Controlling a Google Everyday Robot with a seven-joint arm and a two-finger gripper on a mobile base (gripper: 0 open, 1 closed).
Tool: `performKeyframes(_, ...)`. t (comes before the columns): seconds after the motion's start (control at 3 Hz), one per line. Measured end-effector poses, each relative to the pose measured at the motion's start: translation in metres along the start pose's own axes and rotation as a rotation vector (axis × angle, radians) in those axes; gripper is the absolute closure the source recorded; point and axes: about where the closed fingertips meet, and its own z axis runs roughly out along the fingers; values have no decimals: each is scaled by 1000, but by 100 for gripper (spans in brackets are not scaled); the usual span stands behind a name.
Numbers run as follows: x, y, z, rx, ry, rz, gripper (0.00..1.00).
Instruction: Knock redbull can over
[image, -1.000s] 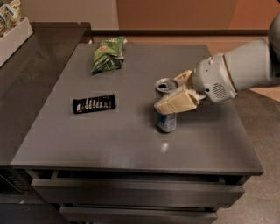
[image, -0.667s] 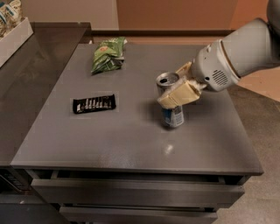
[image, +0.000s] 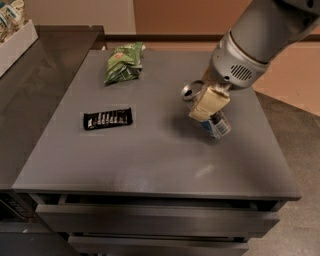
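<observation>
The redbull can (image: 218, 125) is near the middle right of the grey table (image: 150, 160). It leans steeply, its silver top with the dark hole pointing up and to the left, its blue lower end down by the table surface. My gripper (image: 202, 100) reaches in from the upper right and is shut on the can's middle. One cream finger (image: 210, 104) lies across the front of the can and the other is mostly hidden behind it.
A flat black snack bar (image: 108, 118) lies on the left of the table. A green crinkled bag (image: 123, 62) lies at the back left. A darker counter (image: 35, 85) with a white box (image: 15, 37) adjoins on the left. Drawers sit under the table's front edge.
The can stood upright one second ago and now leans hard, top to the left. My gripper and arm have lifted and turned with it.
</observation>
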Motion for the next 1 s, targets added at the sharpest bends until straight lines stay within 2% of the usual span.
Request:
performKeyframes(0.33, 11, -3, 9, 18, 170, -43, 100)
performKeyframes(0.67, 23, -5, 21, 23, 308, -74, 83)
performKeyframes(1.0, 33, -6, 34, 21, 413, -103, 59)
